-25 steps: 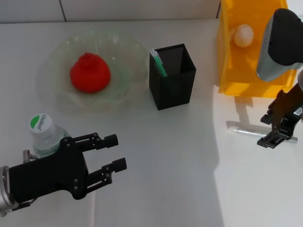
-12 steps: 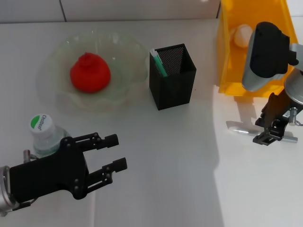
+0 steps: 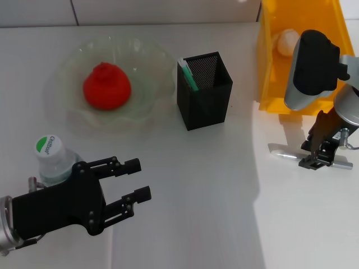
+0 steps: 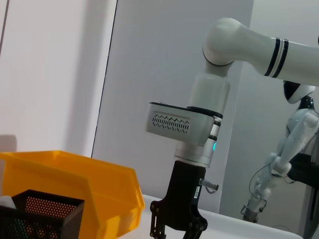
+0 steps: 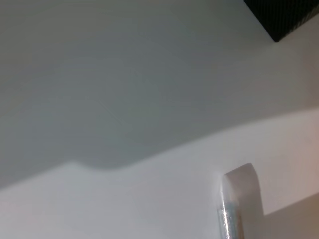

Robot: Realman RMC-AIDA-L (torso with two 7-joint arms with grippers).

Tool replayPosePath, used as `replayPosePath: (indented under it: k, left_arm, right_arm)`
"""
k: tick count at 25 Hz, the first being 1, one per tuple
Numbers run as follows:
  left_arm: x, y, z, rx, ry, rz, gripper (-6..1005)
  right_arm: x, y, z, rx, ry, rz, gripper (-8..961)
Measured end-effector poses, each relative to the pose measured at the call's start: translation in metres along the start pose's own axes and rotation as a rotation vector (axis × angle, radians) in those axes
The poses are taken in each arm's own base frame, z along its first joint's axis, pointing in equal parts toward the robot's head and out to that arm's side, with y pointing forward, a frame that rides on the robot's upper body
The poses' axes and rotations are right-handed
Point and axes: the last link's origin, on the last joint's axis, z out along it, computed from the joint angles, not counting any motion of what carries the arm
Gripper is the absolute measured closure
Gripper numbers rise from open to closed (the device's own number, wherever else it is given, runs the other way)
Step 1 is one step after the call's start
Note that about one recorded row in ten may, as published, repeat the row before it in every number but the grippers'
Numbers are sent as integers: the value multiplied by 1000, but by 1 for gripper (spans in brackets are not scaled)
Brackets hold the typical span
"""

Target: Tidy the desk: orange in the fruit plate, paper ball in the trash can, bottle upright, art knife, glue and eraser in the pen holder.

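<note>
The orange (image 3: 106,86) lies in the fruit plate (image 3: 148,56). Inside the yellow trash can (image 3: 269,73) sits the paper ball (image 3: 286,42). At the near left the bottle (image 3: 51,157) stands upright. A green-and-white stick (image 3: 188,75), apparently the glue, leans in the black pen holder (image 3: 205,98). The silver art knife (image 3: 282,152) lies on the table in front of the trash can; its end shows in the right wrist view (image 5: 233,209). My right gripper (image 3: 315,161) hangs open right over the knife. Beside the bottle my left gripper (image 3: 134,180) hovers open and holds nothing. The eraser is out of view.
The left wrist view looks across at the trash can (image 4: 75,184), the pen holder (image 4: 40,214) and my right gripper (image 4: 178,231). A corner of the pen holder (image 5: 289,17) shows in the right wrist view. Bare white table lies between the two arms.
My right arm has swung left and down, bringing its gripper over the middle of the art knife. The left arm and the other objects have not moved.
</note>
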Motion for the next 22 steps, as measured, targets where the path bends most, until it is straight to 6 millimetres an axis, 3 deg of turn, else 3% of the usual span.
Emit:
replayPosePath:
  k: [9,22]
  left_arm:
    - [0,1,0,-2,3,0,472]
    - [1,2,-2,1,15,-2,472]
  right_arm:
    - [1,1,6,-9,14,-5,590]
    - [2,2,6,-7,7,-12,768]
